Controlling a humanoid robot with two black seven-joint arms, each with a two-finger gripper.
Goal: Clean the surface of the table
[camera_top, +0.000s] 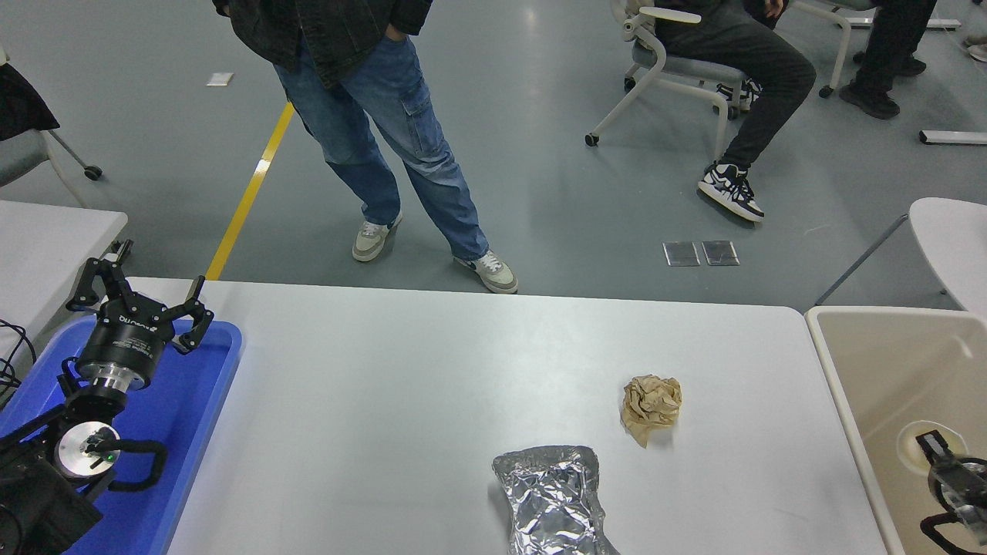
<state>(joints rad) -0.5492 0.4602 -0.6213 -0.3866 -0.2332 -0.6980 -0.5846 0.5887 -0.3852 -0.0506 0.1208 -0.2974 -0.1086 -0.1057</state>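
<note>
The tabletop point(401, 385) stretches wide before me — a crumpled paper ball point(651, 407) and a foil packet point(551, 501) lie near its front right. My left gripper point(139, 297) hovers over the blue tray point(197, 401), fingers spread; my right gripper point(952, 482) sits over the beige bin point(871, 370) — whether its fingers are spread I cannot tell.

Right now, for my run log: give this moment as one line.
left gripper: open, parked over blue tray | right gripper: over beige bin | table surface: crumpled brown paper, foil pouch
</note>
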